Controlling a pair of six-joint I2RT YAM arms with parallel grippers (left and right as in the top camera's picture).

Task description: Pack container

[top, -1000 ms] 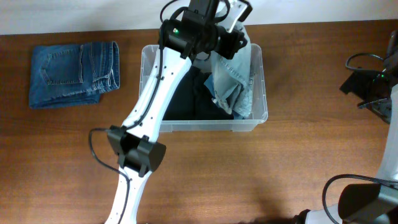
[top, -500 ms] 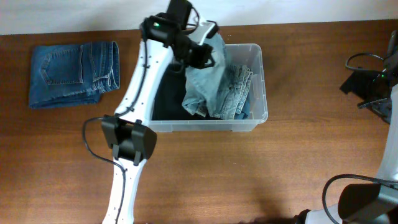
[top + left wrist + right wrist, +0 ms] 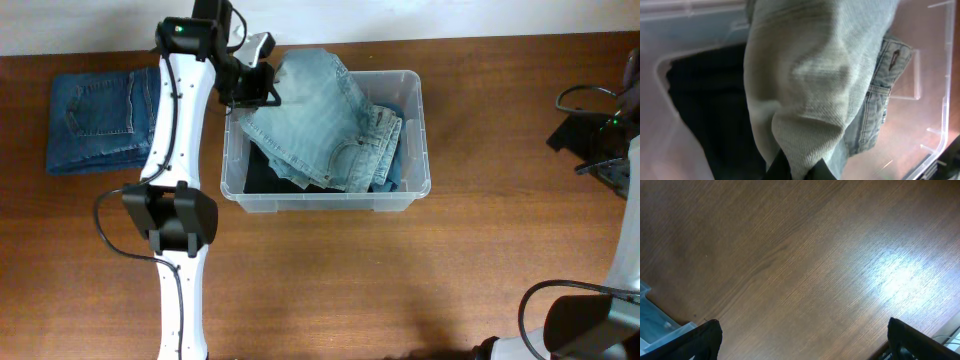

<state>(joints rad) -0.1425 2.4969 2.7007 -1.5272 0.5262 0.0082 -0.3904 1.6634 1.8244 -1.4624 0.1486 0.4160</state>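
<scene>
The clear container [image 3: 417,140] stands in the middle of the table at the back. A dark garment [image 3: 262,172] lies in its bottom, and light blue jeans [image 3: 320,120] are spread across the top. My left gripper [image 3: 262,88] is over the container's back left corner, shut on a fold of those jeans. In the left wrist view, the pale denim [image 3: 805,75] runs up from between the gripper [image 3: 800,171] fingers. My right gripper [image 3: 802,340] hangs open over bare wood, far to the right of the container.
A folded pair of darker blue jeans [image 3: 115,118] lies on the table at the back left. The right arm [image 3: 600,140] and its cables sit at the table's right edge. A corner of the container [image 3: 655,327] shows low left in the right wrist view.
My left gripper has swung from the container's back right to its back left corner, drawing the light jeans out flat across the container. The right arm has not moved.
</scene>
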